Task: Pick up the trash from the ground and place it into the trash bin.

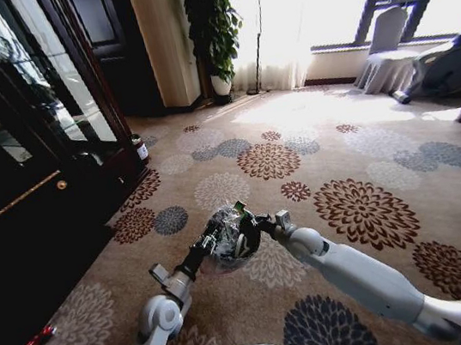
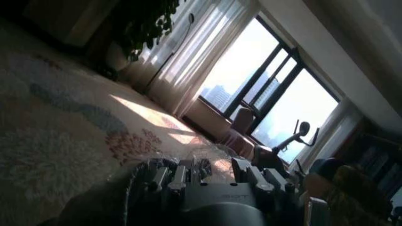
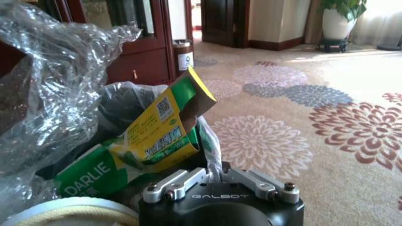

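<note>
Two grippers meet over one spot, lower centre of the head view. My right gripper [image 3: 217, 181] is pinched shut on the clear bag's edge at the bin's rim. A flattened green-and-yellow carton sticks up out of the bin, beyond the jaws. Its long axis runs away from the palm, and the torn brown end points up and outward. A second green panel folds back beside the palm, so the piece is bent rather than straight.

Around the carton is the bin [image 3: 122, 110], dark inside, with its clear bag [image 3: 53, 66] bunched high on the near side. The lower part of the carton looks already within the bag's mouth. The free end leans out over the rim, away from the bin's middle.

My left gripper [image 1: 209, 245] sits against the bin's other side, with crinkled bag film right at its tip. It is partly open; whether it is still moving I cannot tell.

Judgement: the right arm is the one holding the bag's edge. The carton is already in the bin, though that outward lean could let it hang up on the rim.

One tiny red piece [image 1: 39, 341] lies on the carpet [image 1: 359, 162] at lower left by the dark cabinet [image 1: 11, 214]. It is well apart from both arms and nearer my left.
</note>
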